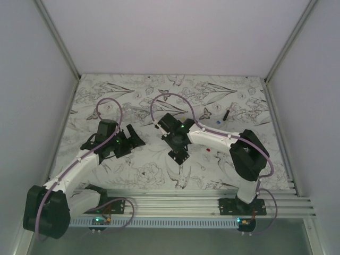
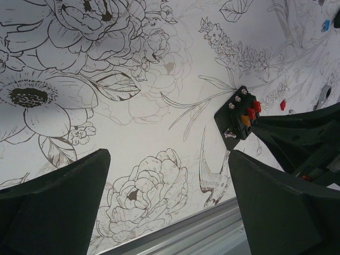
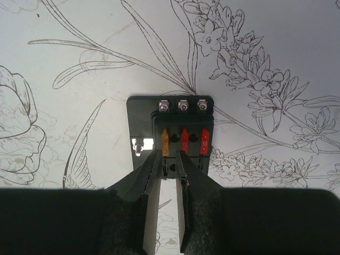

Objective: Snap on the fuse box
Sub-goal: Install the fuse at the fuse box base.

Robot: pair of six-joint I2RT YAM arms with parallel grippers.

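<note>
The fuse box point(image 3: 180, 133) is a small black square box lying flat on the flower-printed table. Its face shows one orange fuse, two red fuses and a row of three screws. It also shows in the top view point(image 1: 178, 154) and at the right of the left wrist view point(image 2: 241, 112). My right gripper point(image 3: 168, 155) hangs over the box, its jaws a narrow gap apart with nothing between them. My left gripper point(image 2: 167, 154) stands wide open and empty over the table, to the left of the box point(image 1: 133, 138).
A loose red fuse point(image 1: 207, 150) lies right of the box. A blue fuse point(image 1: 219, 121) and a short black bar point(image 1: 226, 113) lie farther back right. An aluminium rail point(image 1: 186, 202) runs along the near edge. Pale walls close in the table.
</note>
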